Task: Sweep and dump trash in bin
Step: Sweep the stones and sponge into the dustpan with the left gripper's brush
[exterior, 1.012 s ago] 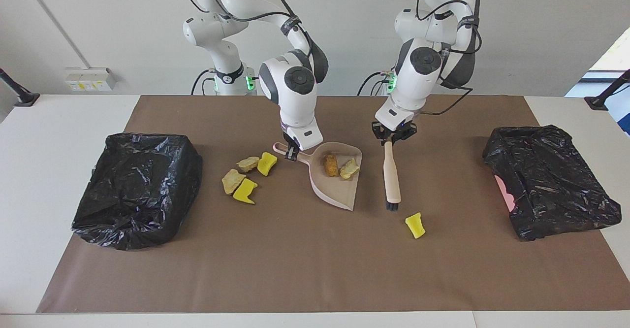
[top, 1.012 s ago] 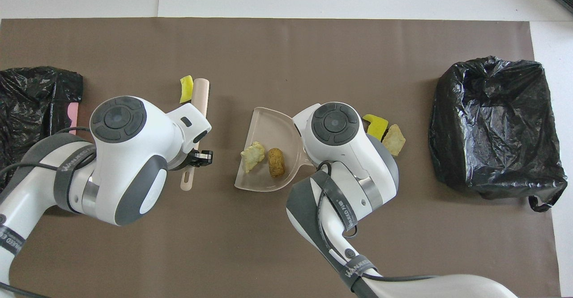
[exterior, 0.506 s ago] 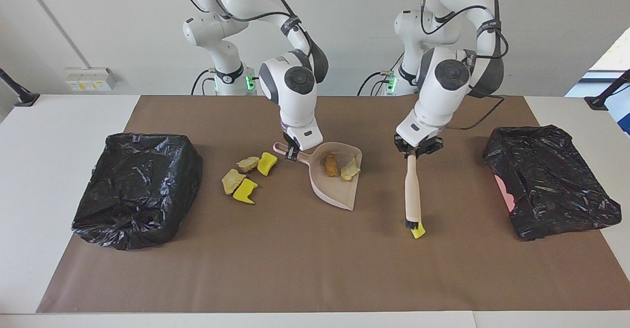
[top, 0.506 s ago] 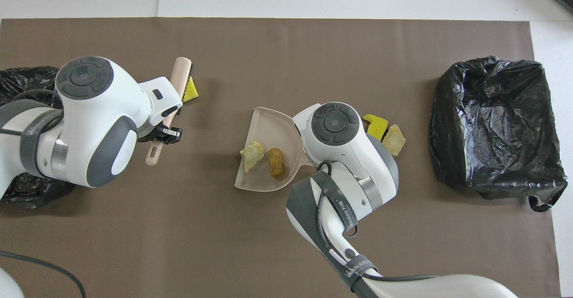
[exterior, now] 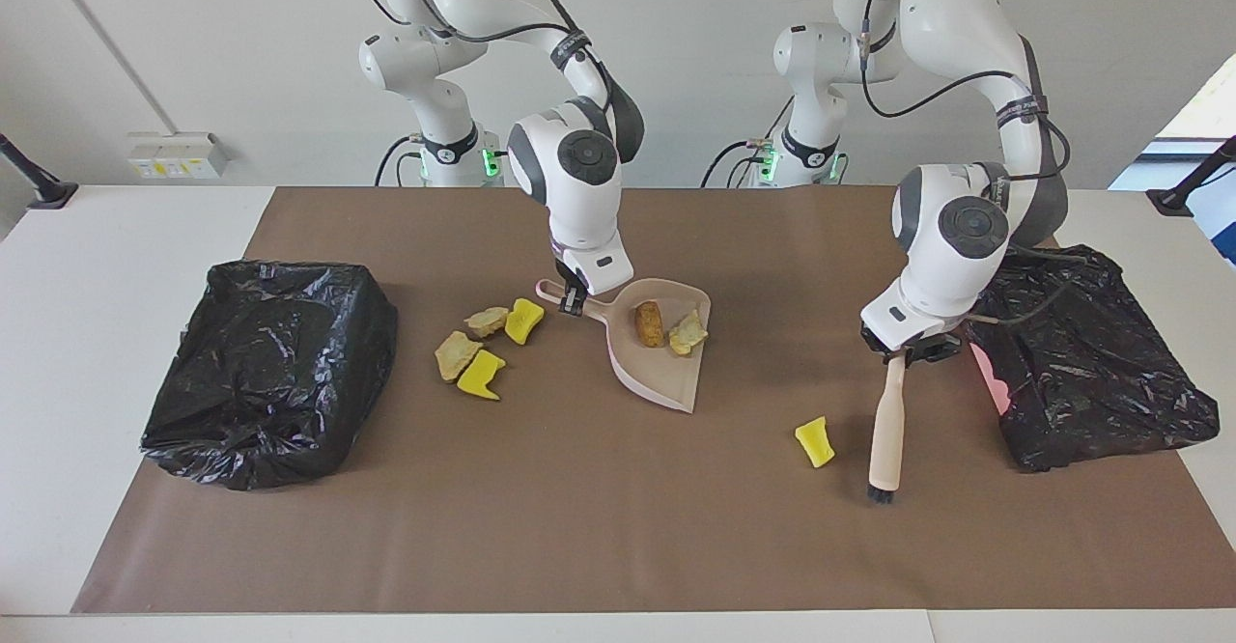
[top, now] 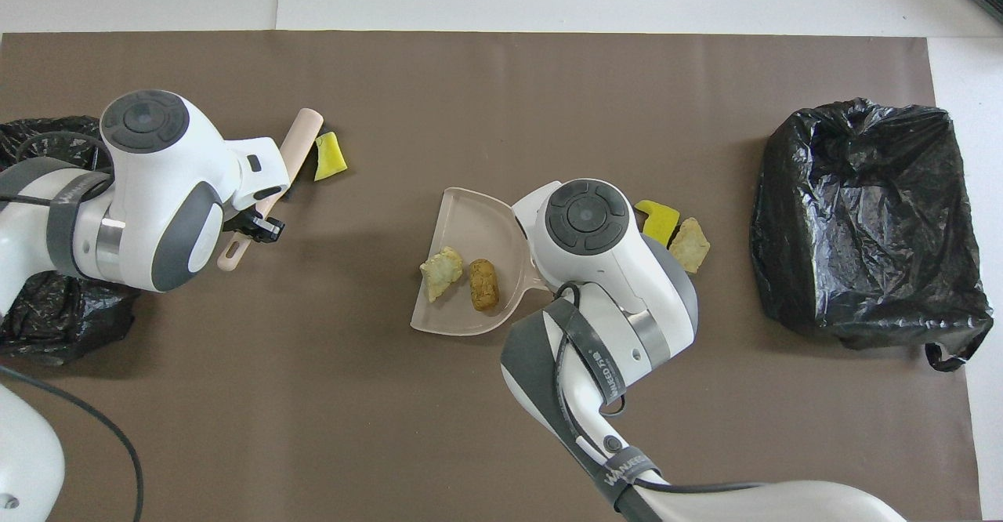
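My right gripper (exterior: 573,301) is shut on the handle of the pink dustpan (exterior: 666,373), which rests on the brown mat. In the pan lie a golden-brown lump (exterior: 649,323) and a beige lump (exterior: 688,331) of trash. Several yellow and beige lumps (exterior: 480,375) lie beside the pan, toward the right arm's end. My left gripper (exterior: 905,353) is shut on the beige brush (exterior: 886,431), whose bristles point down close to the mat. A lone yellow lump (exterior: 815,441) lies just beside the bristles. In the overhead view the brush (top: 284,169) lies slantwise by that lump (top: 329,156).
A bin lined with a black bag (exterior: 270,368) stands toward the right arm's end of the table. Another black-bagged bin (exterior: 1081,353), with a pink edge showing, stands at the left arm's end, close to my left arm's wrist.
My left arm has carried the brush from beside the dustpan toward its own end of the table, past the lone yellow lump. The right arm and dustpan have stayed still.
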Robot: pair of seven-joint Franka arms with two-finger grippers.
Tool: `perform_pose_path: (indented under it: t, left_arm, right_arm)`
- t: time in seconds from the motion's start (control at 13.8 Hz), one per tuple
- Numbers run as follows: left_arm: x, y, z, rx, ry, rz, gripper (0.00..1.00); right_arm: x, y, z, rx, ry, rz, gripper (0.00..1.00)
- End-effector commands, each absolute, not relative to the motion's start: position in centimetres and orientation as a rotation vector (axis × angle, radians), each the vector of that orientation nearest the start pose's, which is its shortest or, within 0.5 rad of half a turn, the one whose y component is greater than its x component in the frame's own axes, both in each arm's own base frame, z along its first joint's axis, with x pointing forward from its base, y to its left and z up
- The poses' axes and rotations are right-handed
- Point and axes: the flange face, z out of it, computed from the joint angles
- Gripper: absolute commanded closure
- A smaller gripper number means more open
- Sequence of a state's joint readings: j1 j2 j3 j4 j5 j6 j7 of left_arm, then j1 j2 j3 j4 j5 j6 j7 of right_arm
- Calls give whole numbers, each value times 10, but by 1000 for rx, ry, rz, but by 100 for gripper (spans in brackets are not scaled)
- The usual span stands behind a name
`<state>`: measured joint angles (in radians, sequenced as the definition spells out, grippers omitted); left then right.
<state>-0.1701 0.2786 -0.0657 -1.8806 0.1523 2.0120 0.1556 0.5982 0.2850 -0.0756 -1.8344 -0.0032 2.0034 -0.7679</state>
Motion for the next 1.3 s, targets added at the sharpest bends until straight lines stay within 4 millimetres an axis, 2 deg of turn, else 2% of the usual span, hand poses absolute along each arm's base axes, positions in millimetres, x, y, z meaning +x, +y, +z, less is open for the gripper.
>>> perform_pose_path:
  t: [0.0, 0.07, 0.14, 0.36, 0.51, 0.58, 0.72, 0.94, 1.08, 1.23]
  left_arm:
    - [540, -168, 355, -2952, 786, 264, 100]
    - [527, -181, 353, -2957, 807, 279, 100]
    - [510, -205, 350, -2975, 847, 293, 100]
    - [476, -261, 353, -3040, 896, 313, 100]
    - [459, -294, 358, -3096, 790, 306, 100]
    - [452, -303, 360, -3097, 760, 309, 100]
    - [454, -308, 366, -3117, 631, 313, 100]
    - [468, -305, 393, -3152, 479, 283, 100]
    - [465, -296, 402, -3140, 445, 327, 100]
    - [464, -295, 400, -3142, 353, 337, 100]
  right_arm:
    - [531, 309, 365, -2539, -1878, 161, 100]
    - [531, 309, 365, -2539, -1878, 161, 100]
    - [531, 309, 365, -2539, -1878, 161, 100]
    - [531, 309, 365, -2541, -1876, 161, 100]
    - [531, 309, 365, -2541, -1876, 161, 100]
    - [531, 309, 364, -2539, -1878, 163, 100]
    - [531, 308, 364, -2541, -1876, 163, 100]
    - [531, 302, 359, -2547, -1862, 180, 100]
    - [533, 296, 357, -2544, -1863, 188, 100]
    - [540, 284, 361, -2561, -1834, 200, 100]
